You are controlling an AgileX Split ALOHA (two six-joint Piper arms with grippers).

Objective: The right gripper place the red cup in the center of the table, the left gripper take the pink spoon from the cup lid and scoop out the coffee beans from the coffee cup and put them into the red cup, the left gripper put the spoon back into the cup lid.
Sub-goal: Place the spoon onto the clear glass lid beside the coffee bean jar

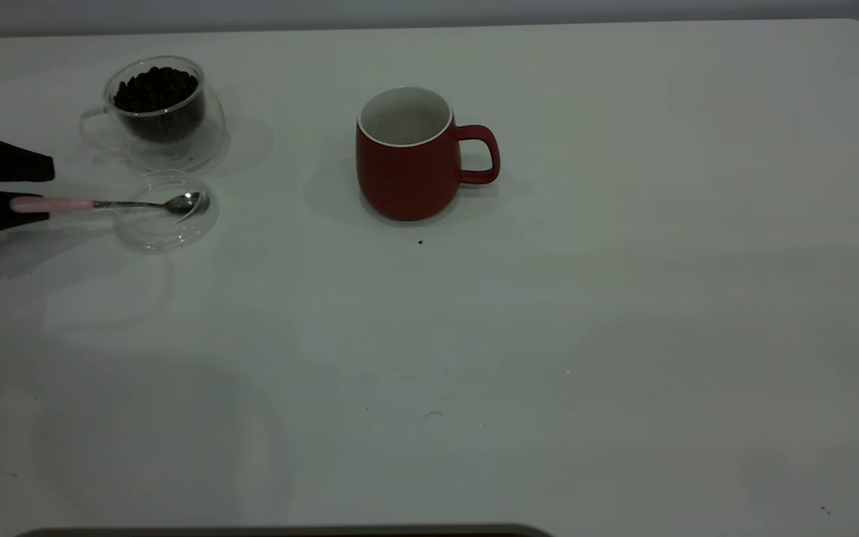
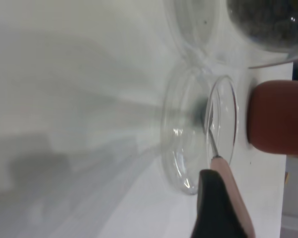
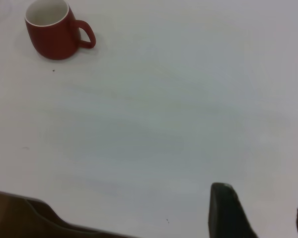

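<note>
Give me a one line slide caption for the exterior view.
Left gripper closes in on the pink spoon resting in the cup lid, beside the coffee cup; red cup waits mid-table.

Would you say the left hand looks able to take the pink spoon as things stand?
Probably yes: the left hand is open around the pink spoon handle, nothing blocking; its bowl rests in the cup lid.

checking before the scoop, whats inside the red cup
The red cup shows only bare white wall inside; its bottom is hidden by the rim. The coffee beans sit in the coffee cup.
</note>
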